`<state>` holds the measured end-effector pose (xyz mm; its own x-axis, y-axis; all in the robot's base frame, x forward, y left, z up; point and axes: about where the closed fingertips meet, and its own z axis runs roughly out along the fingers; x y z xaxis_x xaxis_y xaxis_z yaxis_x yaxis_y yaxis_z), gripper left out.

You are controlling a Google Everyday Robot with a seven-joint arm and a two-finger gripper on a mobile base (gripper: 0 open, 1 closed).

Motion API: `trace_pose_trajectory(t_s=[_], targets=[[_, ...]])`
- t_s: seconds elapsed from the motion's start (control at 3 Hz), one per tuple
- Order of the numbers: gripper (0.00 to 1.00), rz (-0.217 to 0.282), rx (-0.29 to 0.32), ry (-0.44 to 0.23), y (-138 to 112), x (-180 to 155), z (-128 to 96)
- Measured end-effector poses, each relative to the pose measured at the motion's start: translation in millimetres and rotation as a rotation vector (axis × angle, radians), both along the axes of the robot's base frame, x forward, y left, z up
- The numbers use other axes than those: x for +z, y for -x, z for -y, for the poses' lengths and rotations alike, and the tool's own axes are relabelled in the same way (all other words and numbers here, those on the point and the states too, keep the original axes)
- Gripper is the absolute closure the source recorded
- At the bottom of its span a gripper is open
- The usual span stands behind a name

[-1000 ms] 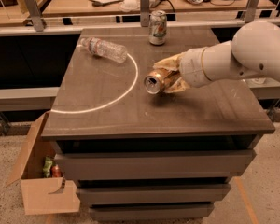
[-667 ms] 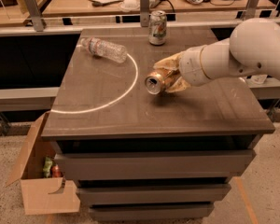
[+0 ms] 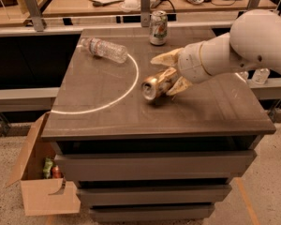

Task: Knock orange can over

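Table (image 3: 215,111) is the largest item in view: a dark top over drawers, marked with a white arc (image 3: 124,90). Arm (image 3: 253,41) enters from the right edge, with its bulky white link high over the right rear of the table. The forearm slopes down and leftward toward the table centre. Box (image 3: 37,191) stands on the floor left of the table, flaps open. Bottle (image 3: 105,49) lies on its side near the rear left corner. White-and-green can (image 3: 158,28) stands upright at the rear edge.

Orange can (image 3: 155,86) lies on its side near the table centre, just right of the arc. Its silver end faces front-left and its body runs back toward the wrist.

Gripper (image 3: 161,74) sits at the orange can with its fingers spread wide. The upper finger reaches left, above and behind the can and clear of it. The lower finger lies along the can body, apparently touching. No clamped hold is evident.

Step in hand: judged from the can's lie, the knock-over is done or at its final instant. Whether the can rests fully on the table or leans on the lower finger cannot be told.

Next move calls for:
- lifting and withdrawing the gripper to the right without dragging or rolling the can
- keeping clear of the upright can behind
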<state>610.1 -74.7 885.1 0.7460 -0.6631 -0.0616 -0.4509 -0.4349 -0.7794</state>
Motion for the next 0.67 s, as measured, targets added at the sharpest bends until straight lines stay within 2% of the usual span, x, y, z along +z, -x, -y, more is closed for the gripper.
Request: trace_pose_trajectory(t_s=[0.33, 0.67], targets=[[0.00, -0.024, 0.018, 0.005, 3.1, 2.0, -3.2], [0.00, -0.046, 0.030, -0.028, 2.8, 4.2, -3.8]])
